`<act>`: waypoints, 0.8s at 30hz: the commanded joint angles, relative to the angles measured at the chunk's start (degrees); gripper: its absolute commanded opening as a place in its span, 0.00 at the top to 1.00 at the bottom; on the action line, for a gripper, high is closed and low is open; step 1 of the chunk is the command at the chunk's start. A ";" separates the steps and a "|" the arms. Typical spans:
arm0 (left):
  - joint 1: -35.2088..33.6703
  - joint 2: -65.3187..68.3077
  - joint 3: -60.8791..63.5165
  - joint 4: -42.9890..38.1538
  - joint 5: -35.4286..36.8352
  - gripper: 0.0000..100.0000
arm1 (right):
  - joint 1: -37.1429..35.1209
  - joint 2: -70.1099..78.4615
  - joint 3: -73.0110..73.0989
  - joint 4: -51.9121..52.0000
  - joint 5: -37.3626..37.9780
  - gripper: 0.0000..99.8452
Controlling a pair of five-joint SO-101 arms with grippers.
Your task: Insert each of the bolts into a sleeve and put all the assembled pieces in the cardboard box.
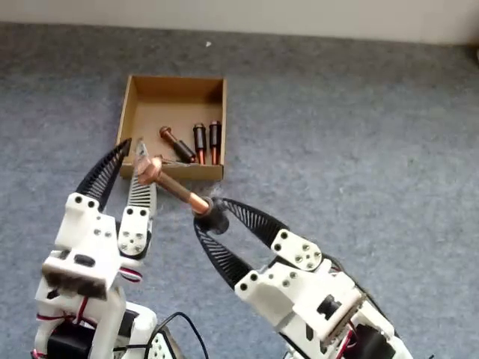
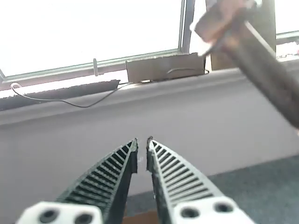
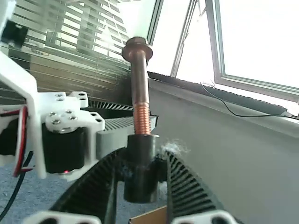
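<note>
My right gripper is shut on a black sleeve, held above the carpet just in front of the cardboard box. A copper bolt sticks out of the sleeve, threaded end inside, with its head pointing toward the left arm. My left gripper hangs beside the bolt head, slightly open with nothing between its fingertips. The bolt passes to one side of it. Three assembled pieces lie in the box.
Grey carpet covers the floor all around, with wide free room to the right of the box. A pale wall runs behind the box, with a window and a cable along its sill.
</note>
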 commanded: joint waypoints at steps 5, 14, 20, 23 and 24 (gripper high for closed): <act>6.55 -0.48 -6.37 -3.60 1.14 0.94 | -0.92 -0.84 -1.89 -0.13 0.00 1.00; 12.53 -0.48 -6.46 -2.90 1.14 0.94 | -0.92 -0.84 4.26 -0.13 0.00 1.00; 13.58 -0.48 -6.46 0.53 -0.35 0.94 | -0.84 -0.84 4.62 -0.13 0.00 1.00; 13.41 -0.48 -6.46 1.85 -2.02 0.95 | -0.66 -0.84 4.62 -0.13 0.09 1.00; 13.14 -0.48 -6.37 2.37 -2.55 0.95 | -0.57 -0.84 4.44 -0.13 0.09 1.00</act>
